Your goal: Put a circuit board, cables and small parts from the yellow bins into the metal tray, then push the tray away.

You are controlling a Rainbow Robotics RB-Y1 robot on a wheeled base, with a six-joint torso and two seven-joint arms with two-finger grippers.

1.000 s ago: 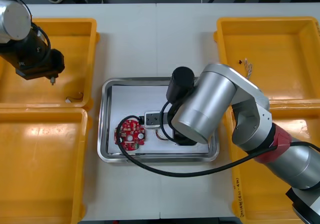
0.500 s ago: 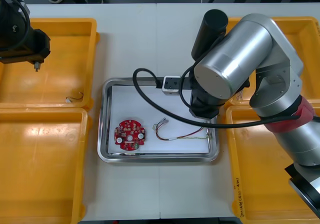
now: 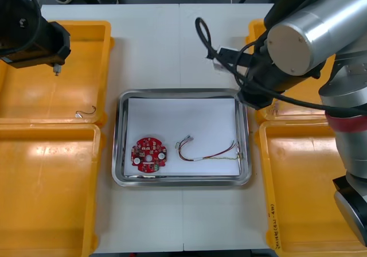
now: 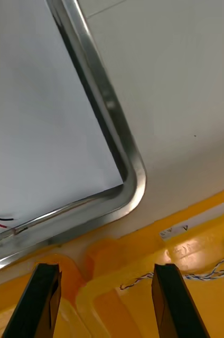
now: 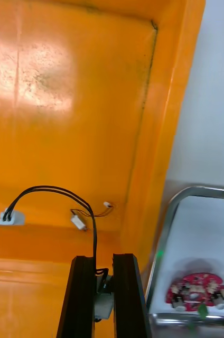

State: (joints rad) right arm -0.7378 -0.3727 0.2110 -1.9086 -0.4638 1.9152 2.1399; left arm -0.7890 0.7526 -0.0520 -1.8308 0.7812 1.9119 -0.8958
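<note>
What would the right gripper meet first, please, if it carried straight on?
The open right gripper would probably meet the rim of the yellow plastic bin beside the corner of the shiny metal tray; depth is unclear.

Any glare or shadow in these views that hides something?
Left wrist view: a glare patch on the yellow bin floor, away from the black cable gripped by the left gripper. Right wrist view: the metal tray rim shines near the open right gripper, hiding nothing. Front view: sheen on the right arm; the circuit board is plainly lit.
</note>
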